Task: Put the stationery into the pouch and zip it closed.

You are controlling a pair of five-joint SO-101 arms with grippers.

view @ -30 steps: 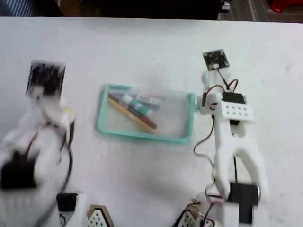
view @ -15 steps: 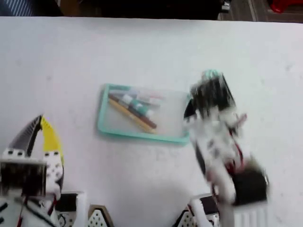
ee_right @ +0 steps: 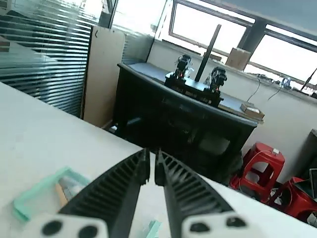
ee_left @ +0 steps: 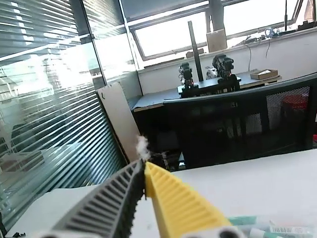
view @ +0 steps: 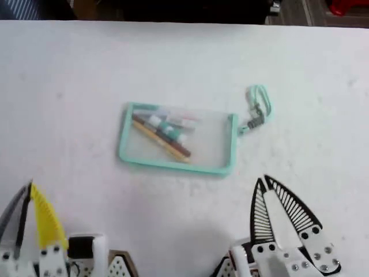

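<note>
Mint-trimmed clear pouch (view: 210, 147) on table (view: 86, 69) held pens (view: 170, 128), brown pencil (view: 167, 146). Left gripper (view: 30, 186) fingers were together; right gripper (view: 263, 181) likewise.

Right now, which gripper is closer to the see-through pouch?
The right gripper, just off the pouch at its near right corner. The left gripper sits farther away, out beyond the near left corner.

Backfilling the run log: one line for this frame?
pouch: on table, stationery inside | left tool: shut, empty, apart from pouch | right tool: shut, empty, apart from pouch
</note>
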